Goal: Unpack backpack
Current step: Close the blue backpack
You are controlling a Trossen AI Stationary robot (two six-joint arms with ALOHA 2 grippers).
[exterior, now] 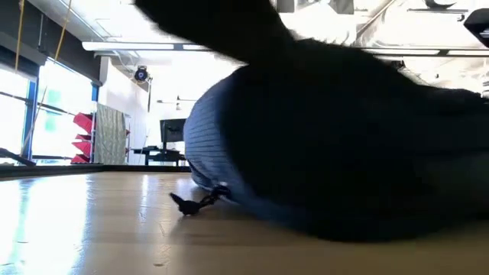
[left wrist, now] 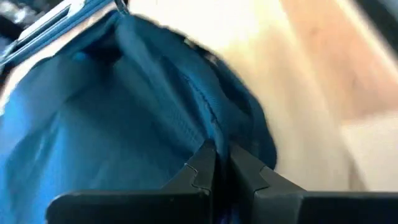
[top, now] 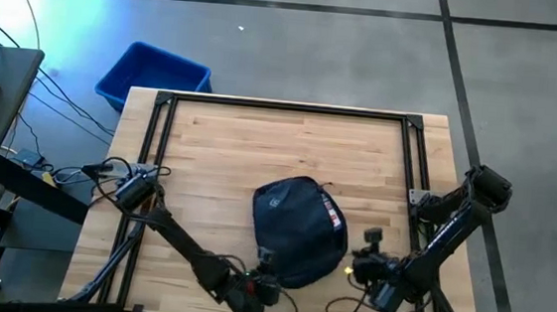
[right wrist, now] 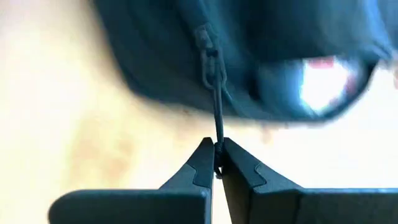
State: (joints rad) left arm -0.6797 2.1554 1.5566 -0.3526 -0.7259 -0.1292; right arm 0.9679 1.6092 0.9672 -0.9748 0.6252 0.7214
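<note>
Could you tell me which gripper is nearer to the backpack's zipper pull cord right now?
Right. The right gripper is shut on the zipper pull cord at the backpack's right edge; the left gripper pinches the bag's fabric at its near edge.

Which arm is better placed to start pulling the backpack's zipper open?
Probably the right. The right gripper already has its jaws shut on the zipper pull cord of the backpack. The left gripper pinches bag fabric, seemingly bracing it.
</note>
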